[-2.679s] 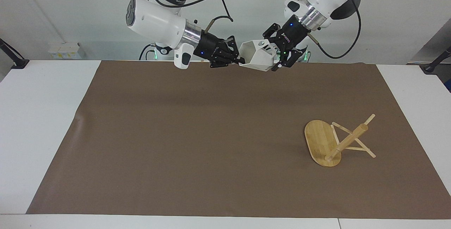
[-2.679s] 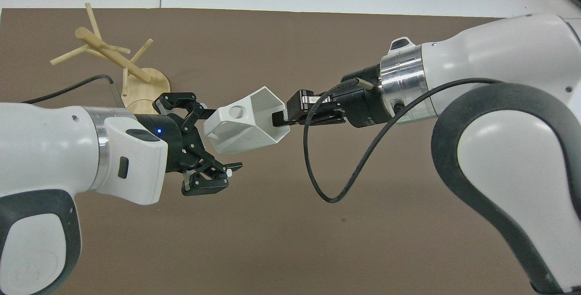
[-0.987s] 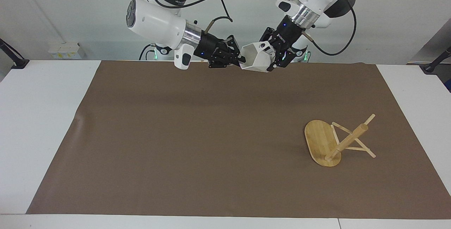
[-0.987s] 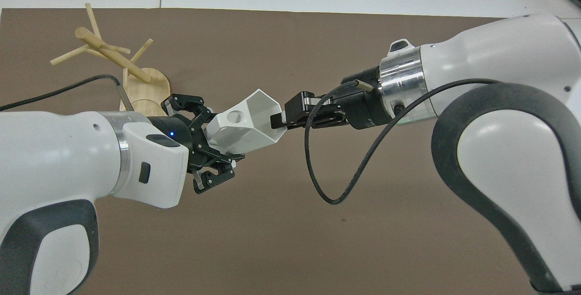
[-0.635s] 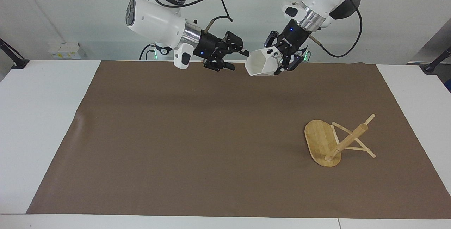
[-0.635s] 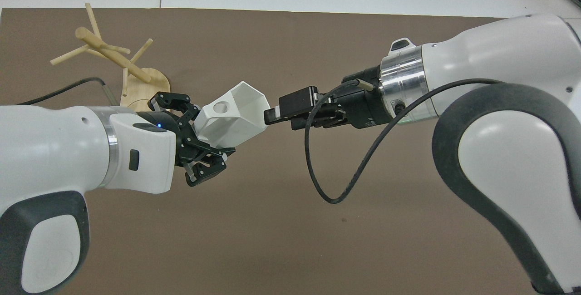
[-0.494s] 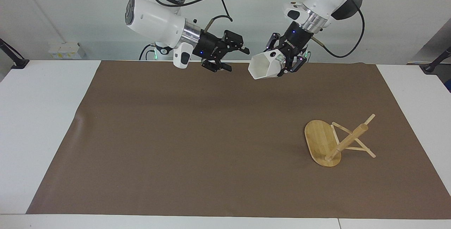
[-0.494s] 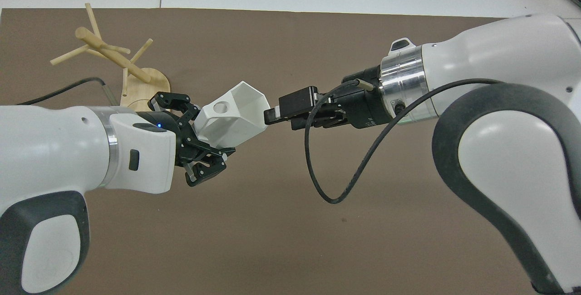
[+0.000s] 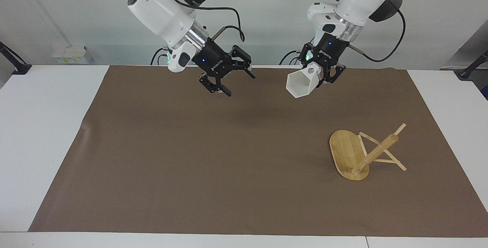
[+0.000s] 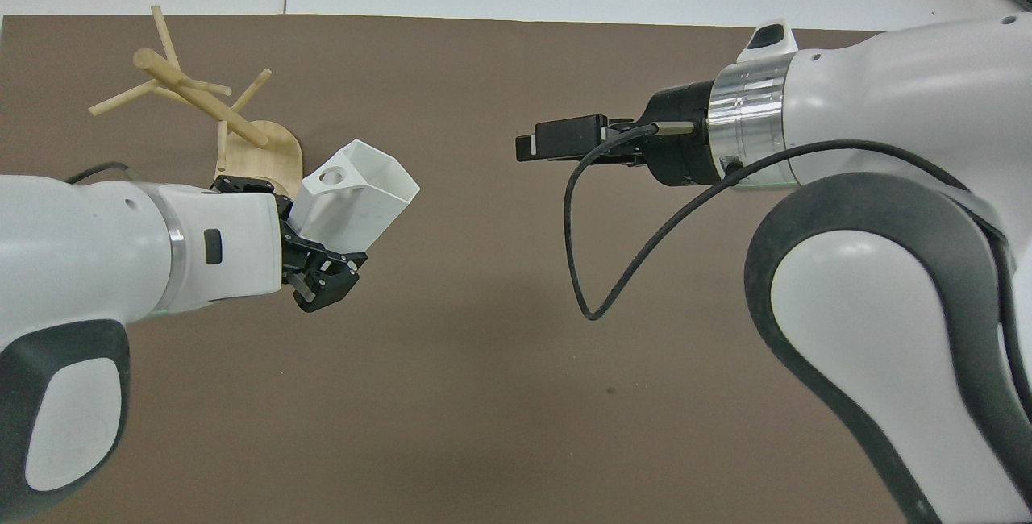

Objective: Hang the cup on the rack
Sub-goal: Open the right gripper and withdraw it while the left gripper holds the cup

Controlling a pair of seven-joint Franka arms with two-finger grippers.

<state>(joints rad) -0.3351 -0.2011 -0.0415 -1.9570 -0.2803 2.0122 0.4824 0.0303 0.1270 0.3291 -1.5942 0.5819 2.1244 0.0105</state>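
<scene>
The white faceted cup [image 9: 301, 83] hangs in the air, tilted with its mouth down and toward the right arm's end. My left gripper [image 9: 319, 73] is shut on its handle end, over the mat's edge nearest the robots; the overhead view shows the same cup [image 10: 359, 195] and left gripper [image 10: 300, 235]. The bamboo rack [image 9: 358, 152] stands upright on its base on the mat, farther from the robots, its post pointing up. My right gripper [image 9: 239, 84] hangs open and empty over the mat, apart from the cup.
A brown mat [image 9: 213, 164] covers most of the white table [image 9: 42, 126]. The rack [image 10: 201, 109] with its oval base [image 10: 270, 155] lies just past the held cup in the overhead view. The right gripper [image 10: 528, 145] shows edge-on there.
My right gripper has opened, let go of the cup's rim and drawn back toward its own end, tilting downward. The left gripper has carried the cup lower and toward the rack.
</scene>
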